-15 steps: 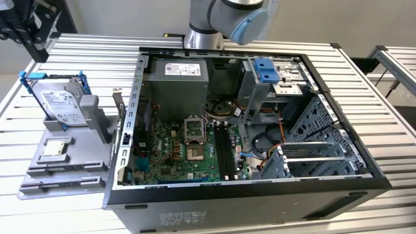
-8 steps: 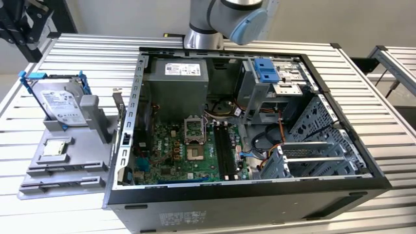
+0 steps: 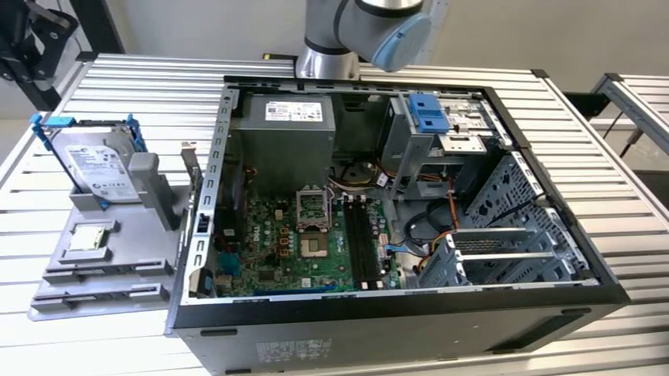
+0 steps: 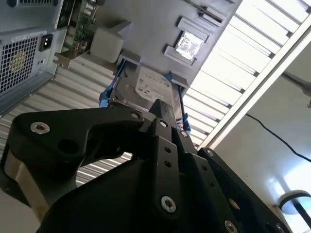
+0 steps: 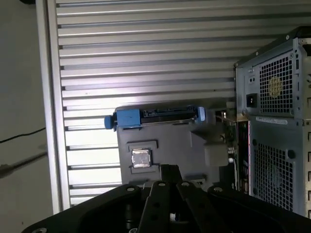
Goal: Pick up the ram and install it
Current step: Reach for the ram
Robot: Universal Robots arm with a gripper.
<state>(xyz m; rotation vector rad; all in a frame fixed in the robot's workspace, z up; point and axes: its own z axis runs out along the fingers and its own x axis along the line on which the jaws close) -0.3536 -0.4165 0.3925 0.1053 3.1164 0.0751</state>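
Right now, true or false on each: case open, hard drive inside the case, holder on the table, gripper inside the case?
1. The computer case lies open with its green motherboard exposed. True.
2. The hard drive lies inside the case. False: it stands in the gray holder, outside the case at the exterior view's left.
3. The holder rests on the slatted table. True.
4. The gripper is down inside the case. False: in the first wrist view it faces the holder, outside the case.
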